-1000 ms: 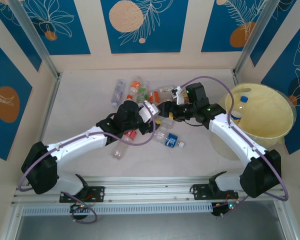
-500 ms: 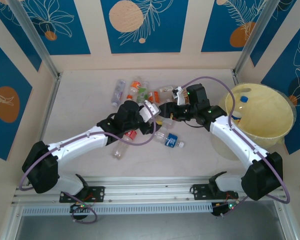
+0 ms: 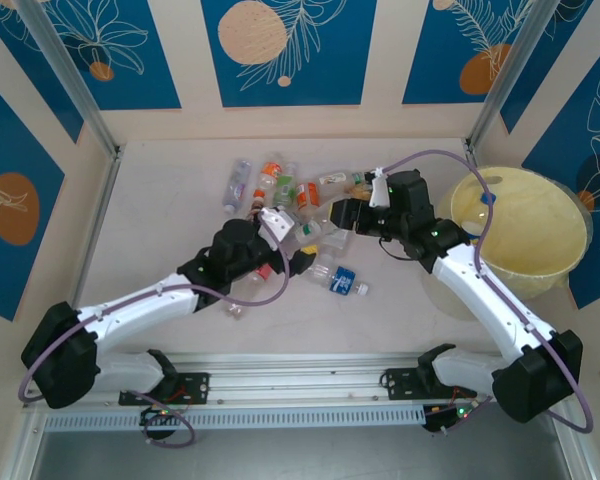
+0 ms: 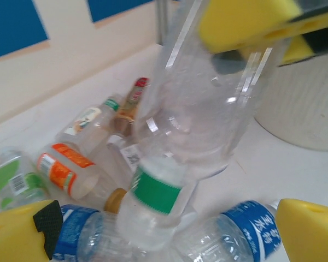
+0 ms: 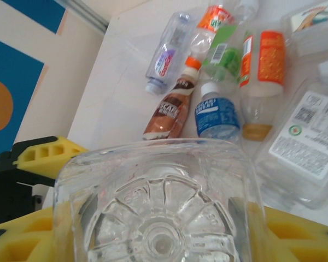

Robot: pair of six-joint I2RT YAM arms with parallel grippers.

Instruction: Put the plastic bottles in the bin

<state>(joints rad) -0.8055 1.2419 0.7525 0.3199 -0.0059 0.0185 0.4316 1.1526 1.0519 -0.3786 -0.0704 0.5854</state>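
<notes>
Right tool (image 5: 158, 243) clamps a clear bottle (image 5: 158, 191), base ribbed; left tool (image 4: 164, 234) gapes wide. Label print on the loose bottles (image 5: 261, 71) unreadable.

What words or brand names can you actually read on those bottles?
Nothing reads for certain, so there is no text to quote.
Brown-label bottle: white lettering, blurred.
Blue-label bottle: white print, too small.
Purple-label bottle: too small.
Orange-label bottle: blurred.
White-label bottle: square code and fine print, too small.
Clear bottle: nothing legible on its base.
</notes>
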